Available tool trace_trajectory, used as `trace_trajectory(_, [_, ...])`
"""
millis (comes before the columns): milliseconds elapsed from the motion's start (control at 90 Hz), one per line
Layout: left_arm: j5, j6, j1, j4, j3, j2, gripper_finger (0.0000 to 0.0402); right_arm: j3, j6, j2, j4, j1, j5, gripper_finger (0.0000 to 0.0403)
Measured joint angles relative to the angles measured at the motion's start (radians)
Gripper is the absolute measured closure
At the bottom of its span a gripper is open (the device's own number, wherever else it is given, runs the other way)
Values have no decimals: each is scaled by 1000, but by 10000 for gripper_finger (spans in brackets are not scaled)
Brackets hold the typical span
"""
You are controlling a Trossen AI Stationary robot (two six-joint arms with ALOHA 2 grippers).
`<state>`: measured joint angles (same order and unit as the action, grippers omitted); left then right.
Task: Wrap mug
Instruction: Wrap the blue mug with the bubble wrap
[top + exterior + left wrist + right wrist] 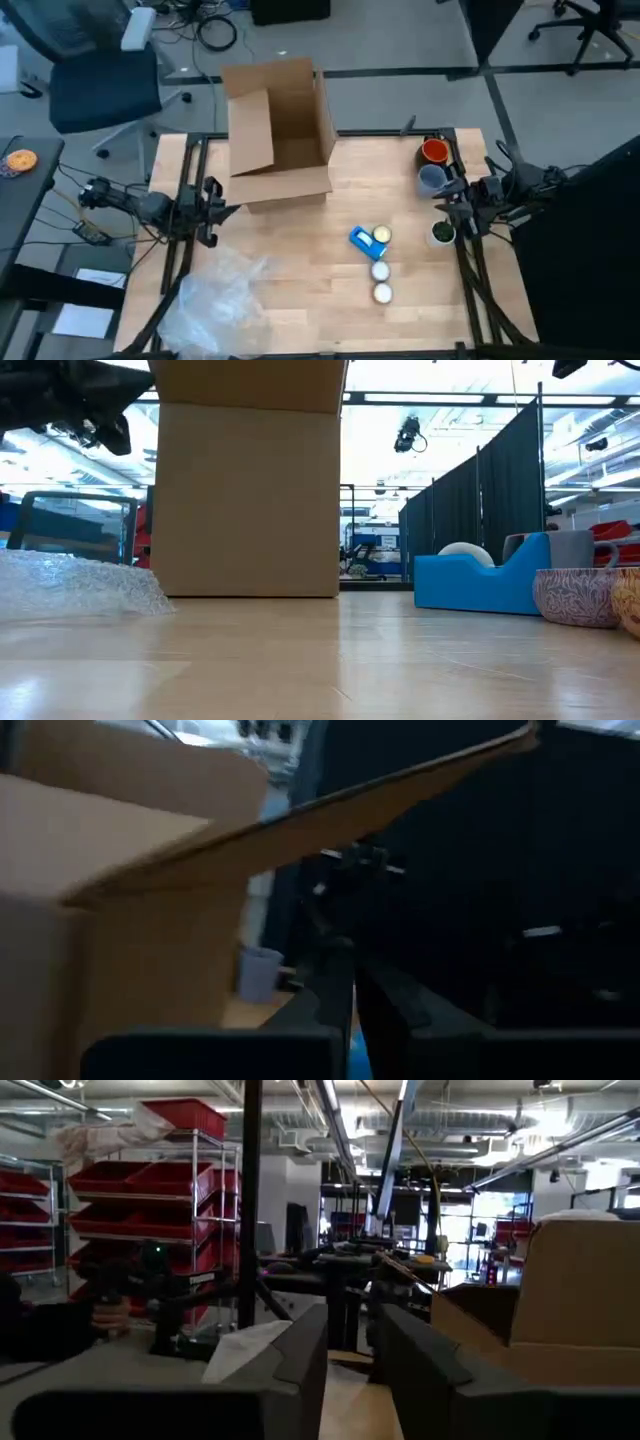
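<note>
Three mugs stand at the table's right edge: an orange one (434, 152) farthest back, a grey one (432, 178) in front of it, and a patterned one (443, 233) nearest. A crumpled sheet of bubble wrap (215, 300) lies at the near left. My left gripper (232, 211) hovers shut at the left edge, beside the cardboard box (280, 130). My right gripper (443, 197) hovers open between the grey and patterned mugs, above the table. Neither gripper holds anything.
The open cardboard box stands at the far middle, one flap hanging out toward my left gripper. A blue tape dispenser (365, 240) and two white rolls (381, 281) lie in the middle right. Bare wood (300, 250) lies between the wrap and the dispenser.
</note>
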<state>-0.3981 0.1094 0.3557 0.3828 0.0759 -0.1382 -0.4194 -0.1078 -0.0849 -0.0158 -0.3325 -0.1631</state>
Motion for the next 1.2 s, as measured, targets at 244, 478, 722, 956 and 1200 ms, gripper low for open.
trace_trajectory(244, [173,56,26,-131,207,-219,401,0,0,0,0,0,0,331])
trace_trajectory(478, [169,217,103,-782,573,-470,401,0,0,0,0,0,0,331])
trace_trajectory(722, [257,472,144,-1273,824,-677,402,0,0,0,0,0,0,331])
trace_trajectory(956, [430,583,194,-1487,836,-749,389,0,0,0,0,0,0,331])
trace_trajectory(1200, [541,726,270,-1566,836,-763,334,0,0,0,6,0,0,331])
